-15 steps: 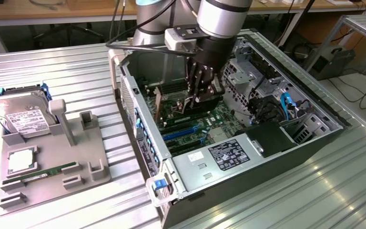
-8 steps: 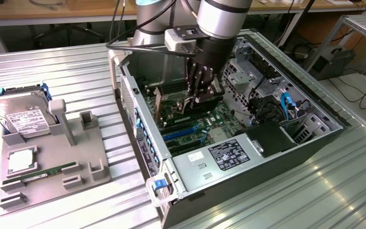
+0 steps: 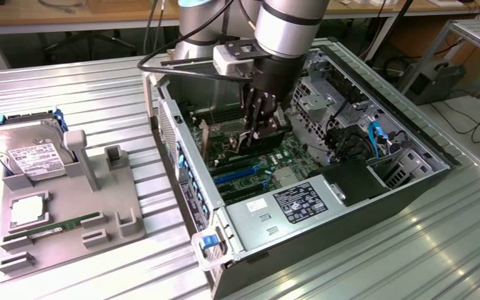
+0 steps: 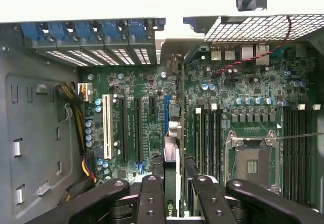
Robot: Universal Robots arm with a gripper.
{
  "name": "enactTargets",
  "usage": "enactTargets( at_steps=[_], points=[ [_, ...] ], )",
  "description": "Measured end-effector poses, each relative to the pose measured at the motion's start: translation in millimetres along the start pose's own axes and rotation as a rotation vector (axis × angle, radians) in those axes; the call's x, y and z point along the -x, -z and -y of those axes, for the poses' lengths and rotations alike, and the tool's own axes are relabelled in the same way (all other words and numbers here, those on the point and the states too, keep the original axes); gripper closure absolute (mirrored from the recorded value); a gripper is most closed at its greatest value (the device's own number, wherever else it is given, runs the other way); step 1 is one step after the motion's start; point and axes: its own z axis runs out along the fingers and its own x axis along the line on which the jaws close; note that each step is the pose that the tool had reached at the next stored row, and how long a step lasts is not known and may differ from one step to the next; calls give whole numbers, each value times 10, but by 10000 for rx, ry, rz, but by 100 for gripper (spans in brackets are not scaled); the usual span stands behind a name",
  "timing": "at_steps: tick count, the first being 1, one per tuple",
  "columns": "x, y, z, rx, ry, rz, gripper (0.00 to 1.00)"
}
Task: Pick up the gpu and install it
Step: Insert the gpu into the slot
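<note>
Currently, end effector, mid-frame in the exterior view, pinches the gpu edge-down over the motherboard, presumably so its connector meets a slot squarely.

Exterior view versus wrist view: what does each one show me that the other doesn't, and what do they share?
Exterior view: the robot arm, plus a hard drive and a green RAM stick on a grey fixture. Wrist view: a white expansion slot and the empty CPU socket. Both: the gripper closed on the gpu above the motherboard.
</note>
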Motion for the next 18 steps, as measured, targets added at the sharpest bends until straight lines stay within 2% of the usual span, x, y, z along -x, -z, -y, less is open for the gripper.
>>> enactTargets(
  at_steps=[6, 12, 18],
  points=[
    [-29, -64, -25, -7, 227, -22, 74],
    [-32, -245, -71, -8, 293, -27, 74],
    [-30, -365, -73, -21, 418, -33, 74]
  ],
)
